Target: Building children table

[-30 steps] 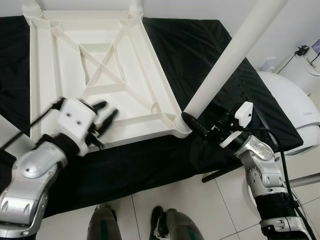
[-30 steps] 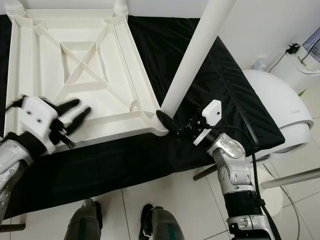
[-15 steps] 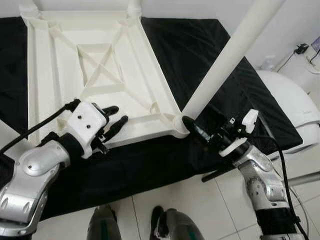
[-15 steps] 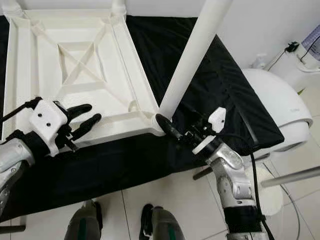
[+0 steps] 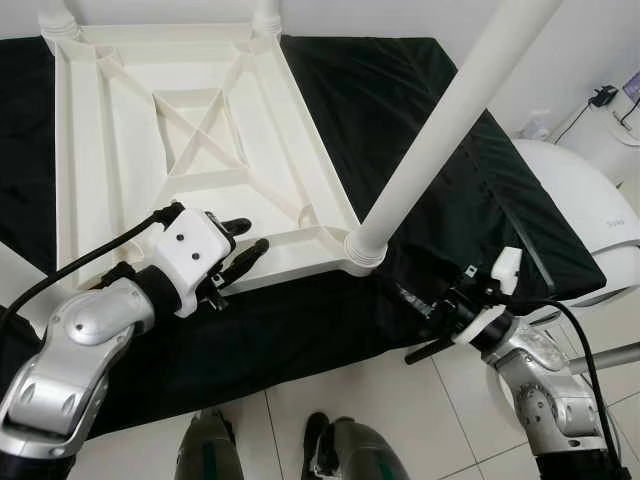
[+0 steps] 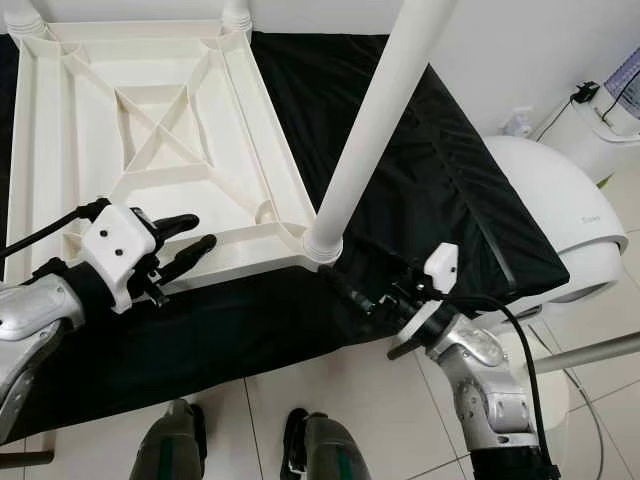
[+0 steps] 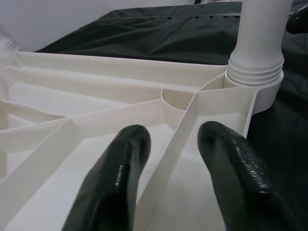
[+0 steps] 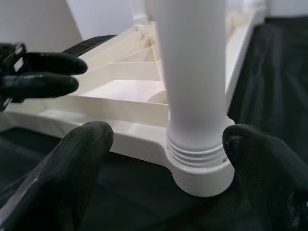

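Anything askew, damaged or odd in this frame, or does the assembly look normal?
Nothing stands out. The upturned tabletop lies flat on the black cloth, and the white leg stands in its corner socket. The right gripper is open beside it; the left gripper, jaws open, straddles a rib.

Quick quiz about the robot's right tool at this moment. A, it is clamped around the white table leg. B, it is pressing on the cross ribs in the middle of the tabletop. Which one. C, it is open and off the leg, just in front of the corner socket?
C: the right tool is open over the black cloth, clear of the white leg standing in the corner socket.
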Motion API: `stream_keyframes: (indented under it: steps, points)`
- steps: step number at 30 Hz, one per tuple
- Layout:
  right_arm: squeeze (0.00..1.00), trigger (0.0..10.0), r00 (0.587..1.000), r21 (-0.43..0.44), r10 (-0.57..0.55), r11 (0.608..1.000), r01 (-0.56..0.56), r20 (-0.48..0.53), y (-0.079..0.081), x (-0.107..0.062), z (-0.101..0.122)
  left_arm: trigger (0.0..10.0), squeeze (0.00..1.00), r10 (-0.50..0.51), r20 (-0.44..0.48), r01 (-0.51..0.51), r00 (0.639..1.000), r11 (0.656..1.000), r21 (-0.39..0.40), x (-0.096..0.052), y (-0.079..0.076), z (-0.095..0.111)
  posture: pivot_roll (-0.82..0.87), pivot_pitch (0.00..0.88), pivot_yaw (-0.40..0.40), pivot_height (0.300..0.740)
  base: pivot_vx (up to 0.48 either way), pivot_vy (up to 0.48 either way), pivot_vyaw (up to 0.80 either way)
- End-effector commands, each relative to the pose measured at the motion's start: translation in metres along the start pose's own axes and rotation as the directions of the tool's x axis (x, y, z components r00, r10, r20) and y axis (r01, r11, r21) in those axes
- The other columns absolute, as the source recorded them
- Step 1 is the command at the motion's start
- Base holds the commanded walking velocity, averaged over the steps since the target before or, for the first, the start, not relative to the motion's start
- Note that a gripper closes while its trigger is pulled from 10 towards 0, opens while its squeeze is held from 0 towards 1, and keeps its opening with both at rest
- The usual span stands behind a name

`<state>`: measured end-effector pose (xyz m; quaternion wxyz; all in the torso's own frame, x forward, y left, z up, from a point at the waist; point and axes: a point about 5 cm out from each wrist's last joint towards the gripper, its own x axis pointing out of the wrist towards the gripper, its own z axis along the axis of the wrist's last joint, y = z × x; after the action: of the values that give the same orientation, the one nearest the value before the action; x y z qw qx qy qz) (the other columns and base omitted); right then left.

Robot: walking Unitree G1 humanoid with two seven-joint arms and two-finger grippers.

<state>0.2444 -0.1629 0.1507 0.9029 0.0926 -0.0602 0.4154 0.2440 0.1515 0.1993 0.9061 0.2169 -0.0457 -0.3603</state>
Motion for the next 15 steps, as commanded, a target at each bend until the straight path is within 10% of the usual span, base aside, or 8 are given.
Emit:
stream_keyframes:
  steps: [1, 9, 10, 12, 13, 15]
  points:
    - [1.00, 10.0, 1.000, 0.036, -0.009, 0.999, 0.009, 0.003, 0.004, 0.003, 0.002, 10.0, 1.00, -0.015, 0.017, 0.015, 1.000, 1.000, -0.015, 0.001, -0.001, 0.001, 0.08, 0.160, -0.101, 0.740, 0.000, 0.000, 0.00]
    - [1.00, 10.0, 0.999, 0.005, 0.022, 1.000, -0.022, 0.035, 0.009, 0.010, 0.007, 10.0, 1.00, -0.012, 0.046, 0.015, 0.999, 0.998, -0.068, -0.001, -0.001, 0.004, 0.09, 0.156, -0.107, 0.740, 0.000, 0.000, 0.00]
    - [1.00, 10.0, 0.999, -0.028, 0.002, 1.000, -0.001, 0.044, 0.009, 0.011, 0.008, 10.0, 0.67, -0.004, 0.042, 0.006, 0.999, 0.998, -0.062, -0.001, -0.004, 0.004, 0.10, 0.157, -0.108, 0.740, 0.000, 0.000, 0.00]
    - [1.00, 10.0, 0.999, -0.050, -0.011, 0.999, 0.013, 0.050, 0.009, 0.012, 0.009, 10.0, 0.67, 0.001, 0.039, 0.001, 0.999, 0.998, -0.057, -0.002, -0.005, 0.004, 0.10, 0.157, -0.108, 0.740, 0.000, 0.000, 0.00]
    - [0.00, 10.0, 0.998, -0.078, -0.020, 0.997, 0.024, 0.055, 0.010, 0.013, 0.009, 10.0, 0.00, -0.008, 0.044, 0.010, 0.999, 0.999, -0.049, -0.002, -0.009, 0.005, 0.10, 0.159, -0.112, 0.740, 0.000, 0.000, 0.00]
    - [0.00, 10.0, 0.999, -0.109, -0.023, 0.994, 0.027, 0.042, 0.016, 0.014, 0.005, 10.0, 0.00, -0.055, 0.050, 0.056, 0.997, 0.998, -0.029, -0.002, -0.017, 0.006, 0.10, 0.160, -0.114, 0.740, 0.000, 0.000, 0.00]
